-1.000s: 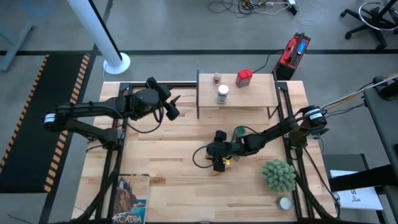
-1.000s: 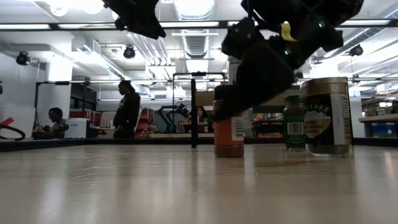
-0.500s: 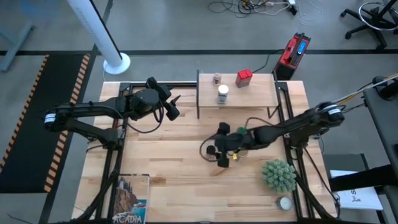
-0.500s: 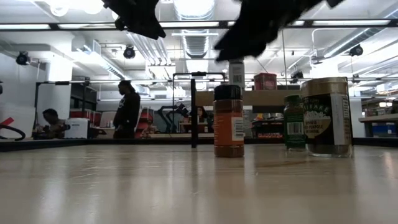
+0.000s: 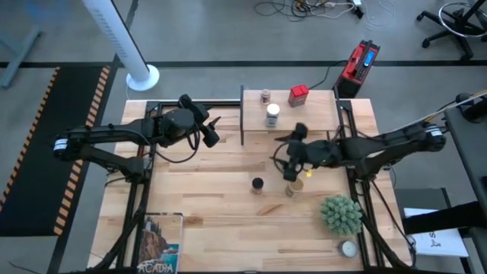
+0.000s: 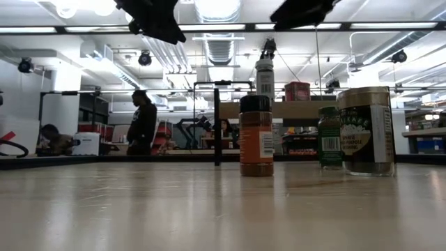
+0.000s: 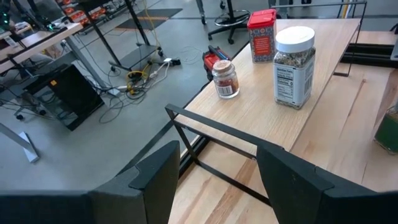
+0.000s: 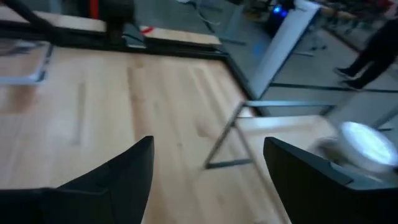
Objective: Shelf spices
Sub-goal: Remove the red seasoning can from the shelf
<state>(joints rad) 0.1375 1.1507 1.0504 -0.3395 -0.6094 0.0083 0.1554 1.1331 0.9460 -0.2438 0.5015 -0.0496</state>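
Workshop floor of grey concrete surrounds a light wooden table (image 5: 198, 183), with people visible far off in the room behind in the low view. At the near-left corner of the worktop lies a book (image 5: 158, 242) with a landscape cover. Left gripper (image 5: 215, 129) hangs over the far-left part of the worktop, just beside the shelf's left edge, its fingers (image 7: 155, 174) spread apart and holding nothing. Shelf (image 5: 316, 116) stands at the far edge of the worktop, right of centre; on it, from left to right, are a small brown-lidded jar (image 5: 265, 96), a white-lidded jar (image 5: 272, 115) nearer the shelf's front edge, and a red square tin (image 5: 298, 95). Near the middle of the worktop stands a black-lidded jar (image 5: 258, 185) of orange spice. Right gripper (image 5: 290, 149) is raised above the worktop, in front of the shelf, its fingers (image 8: 134, 171) parted and empty. Just right of the black-lidded jar stands a tan-topped jar (image 5: 290, 189); the low view shows a green-lidded jar (image 6: 329, 136) beside a larger jar (image 6: 366, 130). Toward the near-right corner sit a spiky green plant (image 5: 341, 214) and a flat white round tin (image 5: 349, 248).
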